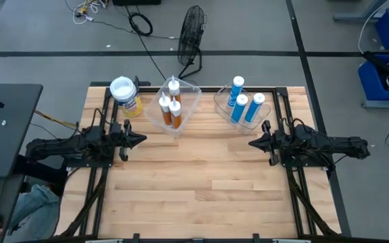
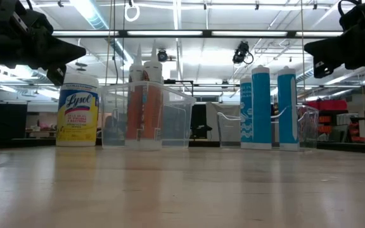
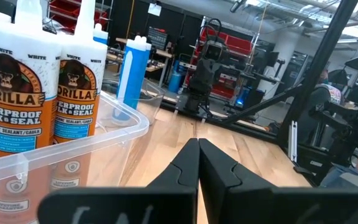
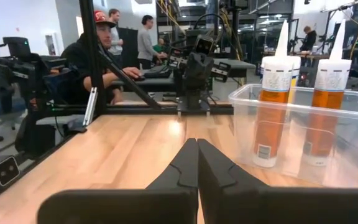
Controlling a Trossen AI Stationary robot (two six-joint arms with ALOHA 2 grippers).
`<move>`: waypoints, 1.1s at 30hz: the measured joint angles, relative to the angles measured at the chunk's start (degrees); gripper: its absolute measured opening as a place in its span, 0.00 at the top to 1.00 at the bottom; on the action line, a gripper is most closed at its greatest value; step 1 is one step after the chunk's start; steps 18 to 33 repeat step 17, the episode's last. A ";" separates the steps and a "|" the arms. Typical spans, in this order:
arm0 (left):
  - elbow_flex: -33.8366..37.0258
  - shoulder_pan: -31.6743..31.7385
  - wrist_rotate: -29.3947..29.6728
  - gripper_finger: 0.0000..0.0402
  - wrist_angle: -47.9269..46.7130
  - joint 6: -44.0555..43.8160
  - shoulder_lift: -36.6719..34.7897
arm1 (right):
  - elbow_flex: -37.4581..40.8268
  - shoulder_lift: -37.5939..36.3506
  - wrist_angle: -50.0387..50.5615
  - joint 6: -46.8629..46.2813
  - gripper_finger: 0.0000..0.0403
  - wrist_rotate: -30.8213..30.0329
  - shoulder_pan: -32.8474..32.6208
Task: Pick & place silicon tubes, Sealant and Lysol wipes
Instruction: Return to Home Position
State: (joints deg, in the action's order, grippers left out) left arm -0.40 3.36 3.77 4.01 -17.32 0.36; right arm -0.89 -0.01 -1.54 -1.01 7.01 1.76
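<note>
High view: left gripper (image 1: 141,140) and right gripper (image 1: 252,142), closed, point inward.

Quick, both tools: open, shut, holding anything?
Left tool: closed, holding nothing, raised over the table.
Right tool: closed, holding nothing, raised opposite it.

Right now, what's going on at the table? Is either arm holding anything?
Neither arm is handling anything. The left gripper and right gripper are both shut and empty, raised above the table at its two sides with their tips pointing toward each other. Three orange tubes stand in the left clear bin, and three blue tubes stand in the right clear bin. The Lysol wipes stand on the table beside the left clear bin, outside it.
</note>
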 joint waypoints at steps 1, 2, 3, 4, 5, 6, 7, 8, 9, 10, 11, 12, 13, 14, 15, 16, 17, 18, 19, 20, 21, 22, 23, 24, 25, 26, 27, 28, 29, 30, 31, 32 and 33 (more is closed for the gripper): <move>0.00 0.00 0.00 0.98 0.00 -0.02 0.00 | 0.00 0.00 0.01 0.05 1.00 -0.04 0.00; 0.00 0.00 0.00 0.98 0.00 0.01 0.00 | 0.00 0.00 0.02 0.25 1.00 -0.11 0.00; 0.00 0.00 0.00 0.98 0.00 0.03 0.00 | 0.00 0.00 0.02 0.43 1.00 -0.12 0.00; 0.00 0.00 0.00 0.98 0.00 0.03 0.00 | 0.00 0.07 0.02 0.47 1.00 -0.41 0.00; 0.00 0.00 0.00 0.98 0.00 -0.02 0.00 | 0.00 0.21 0.02 0.39 1.00 -0.91 0.00; 0.00 0.00 0.00 0.98 0.00 0.00 0.00 | 0.00 0.30 0.12 0.15 1.00 -1.50 0.00; 0.00 0.00 0.00 0.98 0.00 0.03 0.00 | 0.00 0.45 0.24 -0.14 1.00 -2.09 0.00; 0.00 0.00 0.00 0.98 0.00 0.03 0.00 | 0.00 0.49 0.26 -0.23 1.00 -2.18 0.00; 0.00 0.00 0.00 0.98 0.00 0.00 0.00 | 0.00 0.50 0.26 -0.23 1.00 -2.25 0.00; 0.00 0.00 0.00 0.98 0.00 0.00 0.00 | 0.00 0.50 0.26 -0.23 1.00 -2.25 0.00; 0.00 0.00 0.00 0.98 0.00 0.03 0.00 | 0.00 0.48 0.24 -0.25 1.00 -2.25 0.00; 0.00 0.00 0.00 0.98 0.00 0.03 0.00 | 0.00 0.48 0.26 -0.25 0.99 -2.25 0.00; 0.00 0.00 0.00 0.98 0.00 0.00 0.00 | 0.00 0.50 0.26 -0.25 0.98 -2.25 0.00; 0.00 0.00 0.00 0.98 0.00 0.00 0.00 | 0.00 0.50 0.26 -0.25 0.98 -2.25 0.00; 0.00 0.00 0.00 0.98 0.00 0.01 0.00 | 0.00 0.50 0.27 -0.25 0.97 -2.25 0.00; 0.00 0.00 0.00 0.98 0.00 0.03 0.00 | 0.00 0.50 0.26 -0.26 0.96 -2.25 0.00; 0.00 0.00 0.00 0.98 0.00 0.00 0.00 | 0.00 0.50 0.26 -0.27 0.95 -2.25 0.00; 0.00 0.00 0.00 0.98 0.00 0.00 0.00 | 0.00 0.50 0.26 -0.27 0.95 -2.25 0.00; 0.00 0.00 0.00 0.98 0.00 0.00 0.00 | 0.00 0.50 0.26 -0.27 0.95 -2.25 0.00; 0.00 0.00 0.00 0.98 0.00 0.00 0.00 | 0.00 0.50 0.26 -0.27 0.95 -2.25 0.00; 0.00 0.00 0.00 0.98 0.00 0.00 0.00 | 0.00 0.50 0.26 -0.27 0.95 -2.25 0.00; 0.00 0.00 0.00 0.98 0.00 0.00 0.00 | 0.00 0.50 0.26 -0.27 0.95 -2.25 0.00; 0.00 0.00 0.00 0.98 0.00 0.00 0.00 | 0.00 0.50 0.26 -0.27 0.95 -2.25 0.00; 0.00 0.00 0.00 0.98 0.00 0.00 0.00 | 0.00 0.50 0.26 -0.27 0.95 -2.25 0.00; 0.00 0.00 0.00 0.98 0.00 0.00 0.00 | 0.00 0.50 0.26 -0.27 0.95 -2.25 0.00; 0.00 0.00 0.00 0.98 0.00 0.00 0.00 | 0.00 0.50 0.26 -0.27 0.95 -2.25 0.00; 0.00 0.00 0.00 0.98 0.00 0.00 0.00 | 0.00 0.50 0.26 -0.27 0.95 -2.25 0.00; 0.00 0.00 0.00 0.98 0.00 0.00 0.00 | 0.00 0.50 0.26 -0.27 0.95 -2.25 0.00; 0.00 0.00 0.00 0.98 0.00 0.00 0.00 | 0.00 0.50 0.26 -0.27 0.95 -2.25 0.00; 0.00 0.00 0.00 0.98 0.00 0.00 0.00 | 0.00 0.50 0.26 -0.27 0.95 -2.25 0.00; 0.00 0.00 0.00 0.98 0.00 0.00 0.00 | 0.00 0.50 0.26 -0.27 0.95 -2.25 0.00; 0.00 0.00 0.00 0.98 0.00 0.00 0.00 | 0.00 0.50 0.26 -0.27 0.95 -2.25 0.00; 0.00 0.00 0.00 0.98 0.00 0.00 0.00 | 0.00 0.50 0.26 -0.27 0.95 -2.25 0.00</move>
